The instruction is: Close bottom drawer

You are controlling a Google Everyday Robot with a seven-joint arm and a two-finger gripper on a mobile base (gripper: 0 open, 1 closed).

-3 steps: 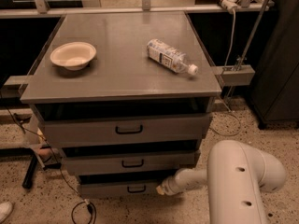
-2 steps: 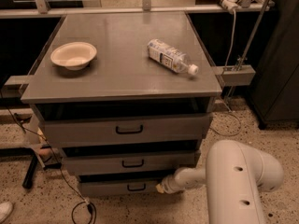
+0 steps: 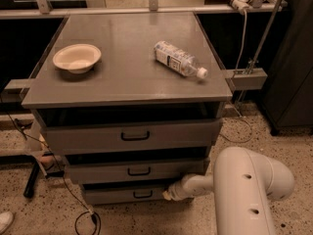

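The gripper [image 3: 169,195] sat low against the right end of the bottom drawer [image 3: 117,196], whose black handle [image 3: 143,194] lay just to its left. Whether the gripper was spread or closed could not be told. Well above it, a bowl [image 3: 77,58] and a toppled bottle [image 3: 179,59] rested on the cabinet top [image 3: 127,82].
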